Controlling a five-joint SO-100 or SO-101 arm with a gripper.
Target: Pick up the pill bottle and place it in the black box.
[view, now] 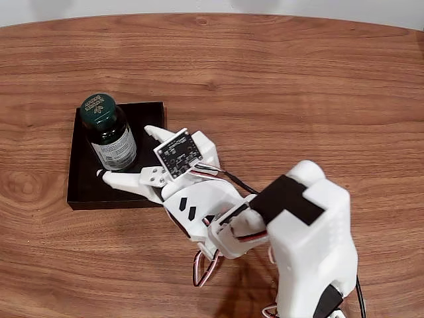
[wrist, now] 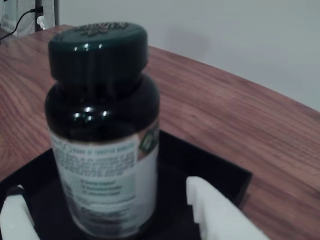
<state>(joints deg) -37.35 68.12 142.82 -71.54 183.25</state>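
**Standing in the tray, fingers spread either side**

Standing upright inside the black box [view: 83, 189], the pill bottle [view: 109, 132] sits in the far-left part of the tray as the fixed view shows it, its green cap [view: 98, 107] near the far wall; bare black floor lies open toward the near wall and toward the right wall. In the wrist view the bottle [wrist: 102, 135] rises between two white fingers [wrist: 215, 212], its label facing the camera; a dark gap shows on each side, so the fingers are wide apart and not touching the glass. In the fixed view the gripper [view: 126, 154] reaches in over the tray's right and near edges; one fingertip hangs above the tray floor, the other above the right wall. Around the box the wooden table [view: 298, 86] is open on all sides.
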